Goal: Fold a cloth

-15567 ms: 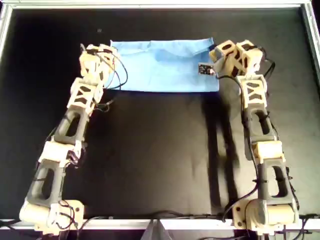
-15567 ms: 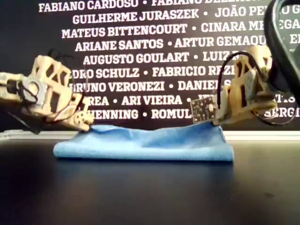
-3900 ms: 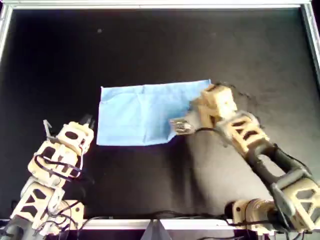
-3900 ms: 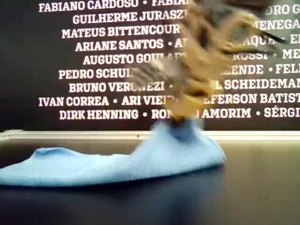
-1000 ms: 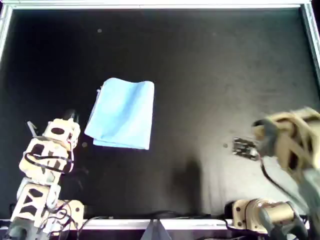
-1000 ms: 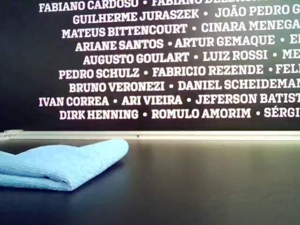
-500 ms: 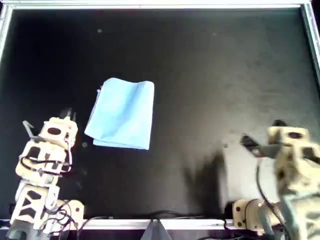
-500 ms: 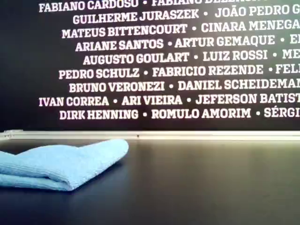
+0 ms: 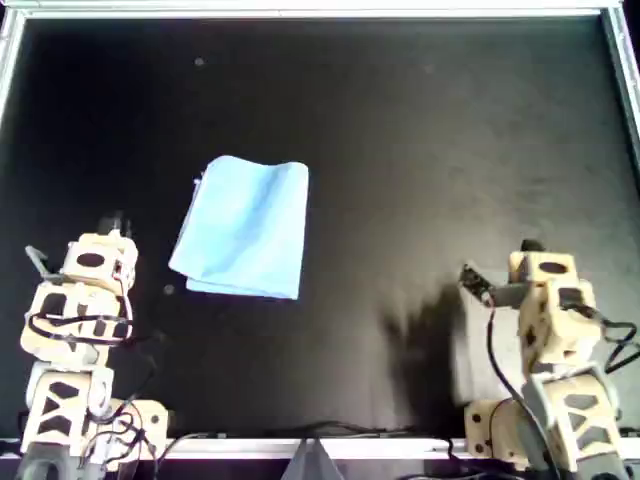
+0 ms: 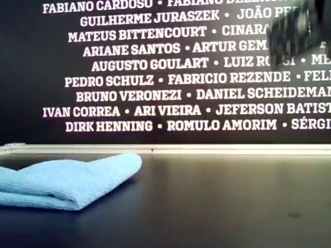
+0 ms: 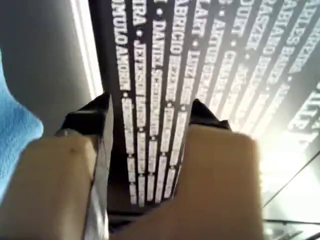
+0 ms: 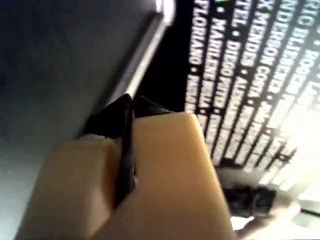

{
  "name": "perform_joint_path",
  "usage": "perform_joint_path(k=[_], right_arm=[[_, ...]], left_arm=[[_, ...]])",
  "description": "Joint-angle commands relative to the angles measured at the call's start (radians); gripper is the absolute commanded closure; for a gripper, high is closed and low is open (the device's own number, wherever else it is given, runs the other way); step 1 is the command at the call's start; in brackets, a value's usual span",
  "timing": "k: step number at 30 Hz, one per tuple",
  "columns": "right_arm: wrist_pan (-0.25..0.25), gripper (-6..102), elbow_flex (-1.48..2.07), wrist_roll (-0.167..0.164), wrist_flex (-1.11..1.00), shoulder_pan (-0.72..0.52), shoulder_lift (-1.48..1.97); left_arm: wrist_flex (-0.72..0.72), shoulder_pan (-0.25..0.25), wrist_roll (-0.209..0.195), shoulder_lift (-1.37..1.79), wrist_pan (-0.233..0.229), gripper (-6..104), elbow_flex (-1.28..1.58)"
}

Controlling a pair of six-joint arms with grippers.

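The light-blue cloth (image 9: pixel 245 228) lies folded into a small rectangle on the black table, left of centre in the overhead view. It also lies flat at the exterior view's left (image 10: pixel 67 181), and an edge of the cloth (image 11: pixel 15 135) shows in the left wrist view. My left gripper (image 9: pixel 112 222) stands at the overhead view's lower left, apart from the cloth. Its fingers (image 11: pixel 97 107) are spread, and the left gripper (image 11: pixel 150 107) holds nothing. My right gripper (image 9: pixel 530 246) is raised at the overhead view's lower right, far from the cloth. The right gripper (image 12: pixel 131 107) has its dark tips pressed together on nothing.
A metal rim (image 9: pixel 320 12) borders the black table top (image 9: pixel 420 150). A wall of white names (image 10: pixel 170 77) stands behind the table. A blurred dark shape (image 10: pixel 295 31) hangs at the exterior view's upper right.
Both arms have drawn back toward the overhead view's bottom edge, the right one swinging upright. The cloth has not moved.
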Motion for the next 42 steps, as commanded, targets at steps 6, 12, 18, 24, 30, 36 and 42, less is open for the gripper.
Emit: perform_joint_path(k=[6,12,18,24,30,36,42], right_arm=[[0.009,96,0.138,0.005,-0.261,-0.11,0.044],[-0.009,96,0.138,0.006,-0.293,-0.13,0.043],[-0.009,96,0.14,0.006,-0.282,-0.132,0.043],[-0.009,96,0.14,0.006,0.032,-0.129,0.043],[-0.011,96,0.14,0.021,0.213,-0.127,0.043],[-0.011,96,0.14,0.021,0.264,-0.112,0.04],[-0.009,96,0.14,0.021,0.373,-0.107,0.04]], left_arm=[[0.12,0.1,-0.006,0.02,0.008,43,-0.008],[0.324,0.137,-0.006,0.021,0.008,43,-0.008],[0.525,0.149,-0.006,0.023,0.009,43,-0.008],[0.706,0.155,-0.005,0.028,0.009,43,-0.009],[0.836,0.153,-0.005,0.028,0.008,43,-0.009],[0.914,0.153,0.0,0.025,0.008,43,-0.009],[0.916,0.15,-0.005,0.02,0.006,43,-0.009]])
